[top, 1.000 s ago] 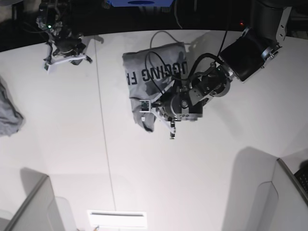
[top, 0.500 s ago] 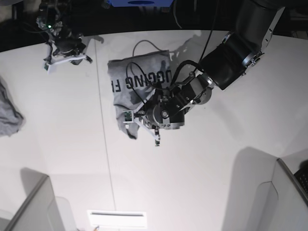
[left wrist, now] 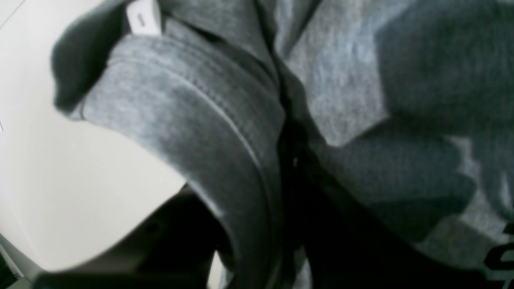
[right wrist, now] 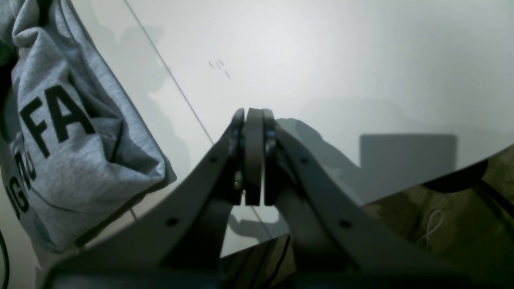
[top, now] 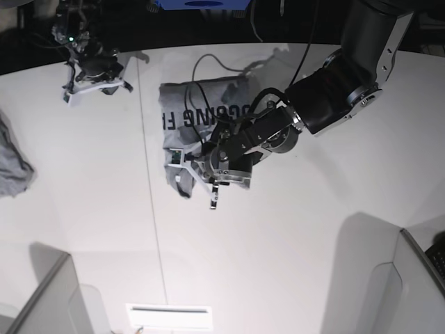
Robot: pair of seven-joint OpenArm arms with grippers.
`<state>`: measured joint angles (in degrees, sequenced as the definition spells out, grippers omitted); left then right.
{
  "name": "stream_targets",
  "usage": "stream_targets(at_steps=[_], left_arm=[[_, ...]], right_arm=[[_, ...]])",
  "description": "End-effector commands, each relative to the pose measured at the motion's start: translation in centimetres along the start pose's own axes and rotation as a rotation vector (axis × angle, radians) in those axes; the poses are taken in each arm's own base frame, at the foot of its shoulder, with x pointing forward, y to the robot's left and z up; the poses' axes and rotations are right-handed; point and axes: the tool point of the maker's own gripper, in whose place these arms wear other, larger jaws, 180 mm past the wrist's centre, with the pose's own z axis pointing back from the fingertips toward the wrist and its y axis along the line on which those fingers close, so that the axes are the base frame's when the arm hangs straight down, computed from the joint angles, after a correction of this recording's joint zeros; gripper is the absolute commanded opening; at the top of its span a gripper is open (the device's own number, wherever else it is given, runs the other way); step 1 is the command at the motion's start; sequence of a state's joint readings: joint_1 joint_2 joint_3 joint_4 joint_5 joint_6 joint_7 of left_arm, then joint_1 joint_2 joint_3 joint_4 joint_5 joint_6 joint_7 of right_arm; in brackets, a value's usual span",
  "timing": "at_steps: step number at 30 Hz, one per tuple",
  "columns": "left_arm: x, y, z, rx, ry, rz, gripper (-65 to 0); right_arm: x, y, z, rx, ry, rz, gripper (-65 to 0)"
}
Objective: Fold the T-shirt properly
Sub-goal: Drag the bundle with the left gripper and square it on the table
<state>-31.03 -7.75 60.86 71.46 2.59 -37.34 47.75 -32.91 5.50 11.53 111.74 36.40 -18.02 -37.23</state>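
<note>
- Left claw [top: 198, 169] sits just above the middle of the base view, low over the desk [top: 292, 250], its jaws nearly together and pinching a bunched fold of the T-shirt [top: 198, 111].
- Close up in the left wrist view, a thick stitched hem of the grey cloth [left wrist: 209, 120] curves down across the centre of the frame into the dark gap of the jaws; a small white tag [left wrist: 142, 18] shows at the upper left.
- From the grip, the T-shirt spreads upward and to the right in the base view as a crumpled heap, with black block lettering [top: 208, 115] facing up and its lower left corner drooping toward the desk.
- Behind that claw, the left arm [top: 334, 83] stretches to the upper right of the base view, and a black cable [top: 208, 66] loops over the shirt.
- Right claw [right wrist: 253, 120] has its jaws pressed flat together on nothing, seen at the centre of the right wrist view above bare white desk surface.
- At the left edge of the right wrist view the same shirt lies heaped, letters "FA" [right wrist: 52, 116] readable, well apart from that claw.
- In the base view the right claw [top: 94, 76] rests at the upper left, near the desk's far edge.
- Another piece of grey cloth [top: 12, 163] lies at the left edge of the base view, far from both claws.
</note>
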Motion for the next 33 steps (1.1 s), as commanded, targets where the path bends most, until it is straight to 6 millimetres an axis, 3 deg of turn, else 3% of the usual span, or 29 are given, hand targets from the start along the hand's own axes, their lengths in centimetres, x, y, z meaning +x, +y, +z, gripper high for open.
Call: stream_targets(at_steps=[1,16,22,26,29,33], left_arm=[[0.3,-3.2,-0.7,-0.105,-0.015,-0.009,-65.0],[0.2,-1.4,-0.2,-0.071,-0.011,-0.018,-65.0],[0.6,-0.1,0.3,-0.048,-0.018,-0.022,-40.3],[1.7,2.1,1.1,-0.004,-0.028,-0.041,-22.1],[1.8,3.7,1.7,0.027,-0.026,-0.05,-15.3],[2.9,6.1,2.9,0.077,-0.043,-0.07,-14.6]], right_arm=[[0.8,0.2,0.3,0.012,-0.029,0.011,-65.0],[0.9,0.3,0.3,0.013,-0.03,0.011,-65.0],[0.9,0.3,0.3,0.013,-0.03,0.013,-65.0],[0.9,0.6,0.2,0.02,-0.03,0.016,-65.0],[0.9,0.8,0.2,0.024,-0.029,0.017,-65.0],[1.1,0.9,0.1,0.028,-0.032,0.017,-65.0]])
